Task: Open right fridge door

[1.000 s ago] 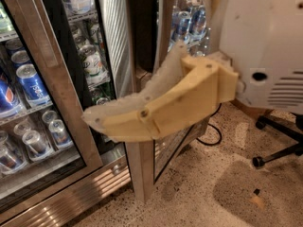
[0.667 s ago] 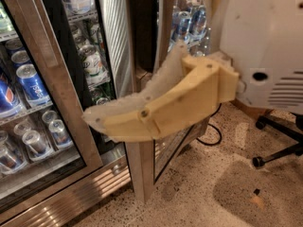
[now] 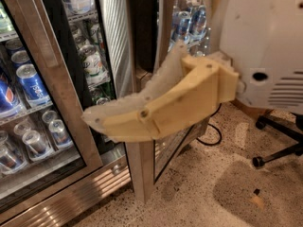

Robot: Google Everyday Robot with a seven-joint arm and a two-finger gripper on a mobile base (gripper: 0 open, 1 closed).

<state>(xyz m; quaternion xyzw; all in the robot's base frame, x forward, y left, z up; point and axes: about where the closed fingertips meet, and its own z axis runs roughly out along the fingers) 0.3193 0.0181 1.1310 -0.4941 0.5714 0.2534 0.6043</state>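
The fridge (image 3: 71, 200) fills the left side, with a ribbed steel grille at its base. Its left glass door (image 3: 45, 93) is closed over blue Pepsi cans. The right fridge door (image 3: 141, 174) stands swung out toward the camera. I see its steel frame nearly edge-on, and cans show in its glass (image 3: 189, 20). Between the two doors the interior lies open, with cans (image 3: 90, 56) on wire shelves. My tan gripper (image 3: 92, 118) reaches leftward across the front of the right door's frame at mid height, its tip in front of the open gap.
The robot's white body (image 3: 270, 46) fills the upper right. A black office chair base with casters (image 3: 279, 152) stands on the speckled floor at right. A black cable (image 3: 210, 136) loops by the door's foot. A small scrap (image 3: 256, 200) lies on the floor.
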